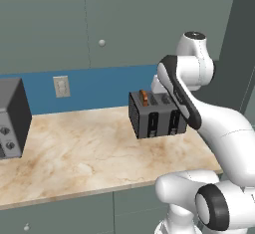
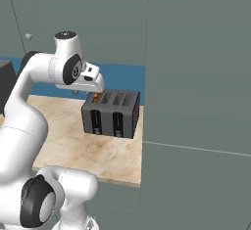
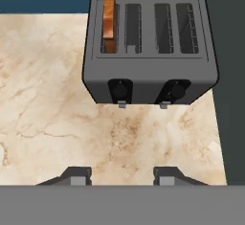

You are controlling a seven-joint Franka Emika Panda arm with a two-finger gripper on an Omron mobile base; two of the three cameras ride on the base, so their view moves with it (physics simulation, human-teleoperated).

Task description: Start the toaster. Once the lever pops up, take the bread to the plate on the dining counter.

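The dark grey toaster (image 3: 150,51) stands on the marbled counter against the blue wall, also seen in the side views (image 1: 157,114) (image 2: 112,112). The bread (image 3: 109,25), an orange-brown slice, stands in the leftmost slot and pokes out of the top (image 1: 144,97). Two round lever knobs sit low on the front, left (image 3: 119,90) and right (image 3: 177,91). My gripper (image 3: 123,177) hovers above and in front of the toaster, pointing down at it, open with only counter showing between the tips. The plate and the dining counter are out of view.
A larger grey oven box with knobs (image 1: 12,118) sits at the counter's left end. A tall grey cabinet panel (image 2: 196,77) rises right beside the toaster. A wall outlet (image 1: 62,86) is on the blue backsplash. The counter's front edge (image 1: 74,190) runs below.
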